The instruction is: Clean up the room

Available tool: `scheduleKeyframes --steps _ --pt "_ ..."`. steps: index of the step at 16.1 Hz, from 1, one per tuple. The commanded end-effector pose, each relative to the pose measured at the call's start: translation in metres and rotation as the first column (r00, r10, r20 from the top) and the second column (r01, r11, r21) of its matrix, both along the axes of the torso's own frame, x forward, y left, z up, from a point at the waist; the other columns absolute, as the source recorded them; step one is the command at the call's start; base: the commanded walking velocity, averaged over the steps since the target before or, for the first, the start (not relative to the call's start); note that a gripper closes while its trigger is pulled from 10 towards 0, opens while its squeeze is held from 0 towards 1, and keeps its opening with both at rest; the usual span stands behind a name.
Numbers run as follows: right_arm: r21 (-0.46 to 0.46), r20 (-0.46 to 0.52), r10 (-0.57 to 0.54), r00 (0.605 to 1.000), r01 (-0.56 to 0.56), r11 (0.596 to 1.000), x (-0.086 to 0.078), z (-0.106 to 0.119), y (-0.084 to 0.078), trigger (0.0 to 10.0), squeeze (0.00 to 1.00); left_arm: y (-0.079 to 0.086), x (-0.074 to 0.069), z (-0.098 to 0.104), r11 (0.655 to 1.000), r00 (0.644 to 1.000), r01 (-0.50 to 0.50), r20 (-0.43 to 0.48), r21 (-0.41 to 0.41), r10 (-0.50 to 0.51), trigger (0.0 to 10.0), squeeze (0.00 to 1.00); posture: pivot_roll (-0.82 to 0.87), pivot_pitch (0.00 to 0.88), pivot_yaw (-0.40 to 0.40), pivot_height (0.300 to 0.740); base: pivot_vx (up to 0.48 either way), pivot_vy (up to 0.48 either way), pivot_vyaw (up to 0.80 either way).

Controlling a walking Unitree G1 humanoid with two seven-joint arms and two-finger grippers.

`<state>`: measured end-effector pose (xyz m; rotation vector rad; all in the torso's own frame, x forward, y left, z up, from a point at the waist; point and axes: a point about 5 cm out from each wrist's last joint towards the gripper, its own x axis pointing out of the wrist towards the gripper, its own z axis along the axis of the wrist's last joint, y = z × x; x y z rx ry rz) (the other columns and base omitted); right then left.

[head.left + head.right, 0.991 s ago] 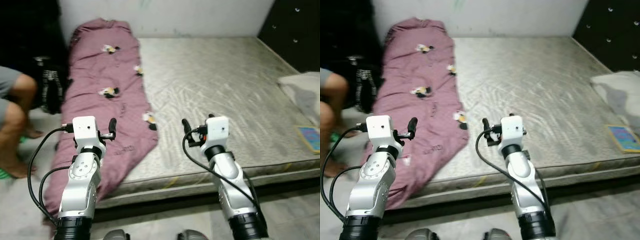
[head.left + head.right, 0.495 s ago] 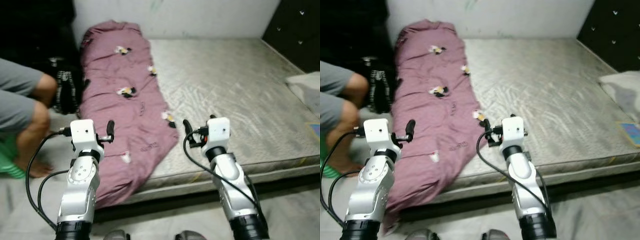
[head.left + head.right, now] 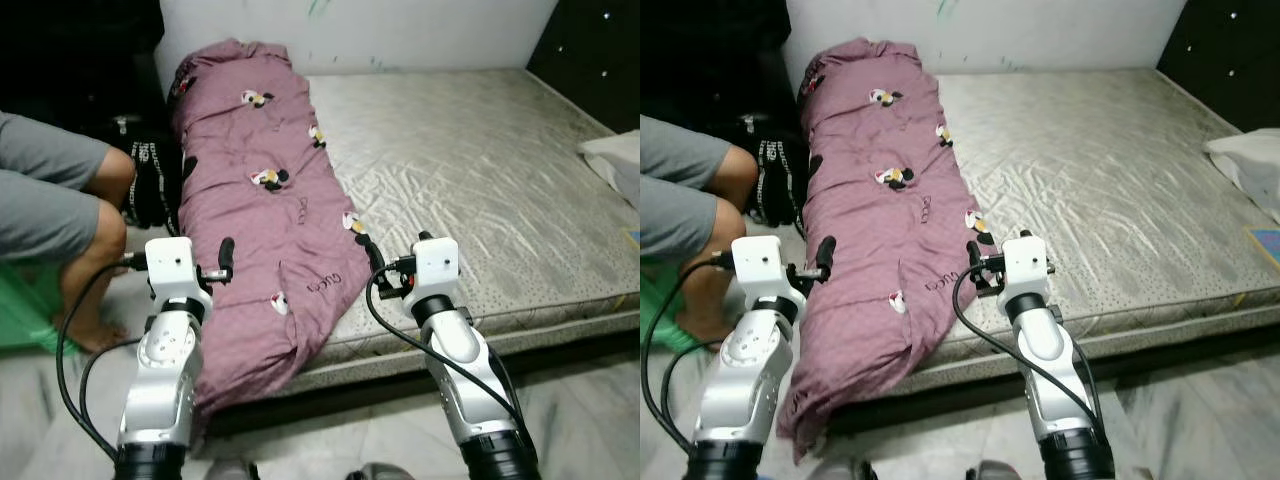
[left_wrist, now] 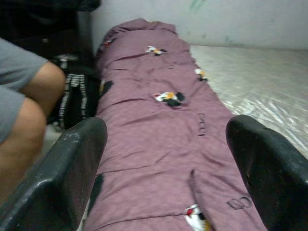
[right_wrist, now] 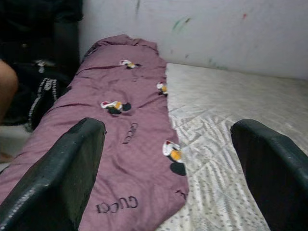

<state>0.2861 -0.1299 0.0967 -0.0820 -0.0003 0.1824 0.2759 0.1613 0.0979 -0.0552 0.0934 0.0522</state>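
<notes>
A long mauve blanket (image 3: pixel 265 190) with small cartoon prints lies along the left side of a bare grey mattress (image 3: pixel 480 170), its near end hanging over the front edge toward the floor. My left gripper (image 3: pixel 222 262) is raised in front of the blanket's hanging end, open and holding nothing. My right gripper (image 3: pixel 372 262) hovers over the mattress's front edge beside the blanket, also open and holding nothing. Both wrist views look along the blanket (image 4: pixel 163 120) between wide-spread fingers (image 5: pixel 72 168).
A person sits at the left, a bare knee (image 3: pixel 105 195) and foot (image 3: pixel 95 335) close to my left arm. A black bag (image 3: pixel 150 180) leans between the person and the bed. A white pillow (image 3: pixel 1250 165) lies at the mattress's right edge. Dark headboard at right.
The camera has swung left and moved closer: the blanket now sits more central and the person shows more. Both grippers stay raised and open as before.
</notes>
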Motion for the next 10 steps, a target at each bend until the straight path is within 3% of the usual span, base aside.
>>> scheduleKeyframes --steps 1,6,10 --pt "0.003 0.008 -0.022 1.0 0.022 1.0 0.002 0.003 -0.0058 10.0 0.0 -0.0048 0.0047 0.0098 1.0 0.999 0.028 0.032 -0.002 -0.028 10.0 0.0 -0.03 0.0 -0.025 0.74 0.0 0.0 -0.53" --pt "0.006 0.006 -0.017 1.0 0.017 1.0 0.0025 0.0025 -0.0044 10.0 0.0 0.0005 -0.0011 0.0062 1.0 1.0 0.017 0.013 0.008 -0.017 10.0 0.0 -0.03 0.0 -0.019 0.74 0.0 0.0 -0.75" --pt "0.002 0.004 -0.019 1.0 0.019 1.0 0.0021 0.0019 -0.0042 10.0 0.0 -0.0063 -0.0023 0.0059 0.998 0.998 0.056 0.012 -0.023 -0.055 10.0 0.0 -0.03 0.0 -0.018 0.74 0.0 0.0 0.0"
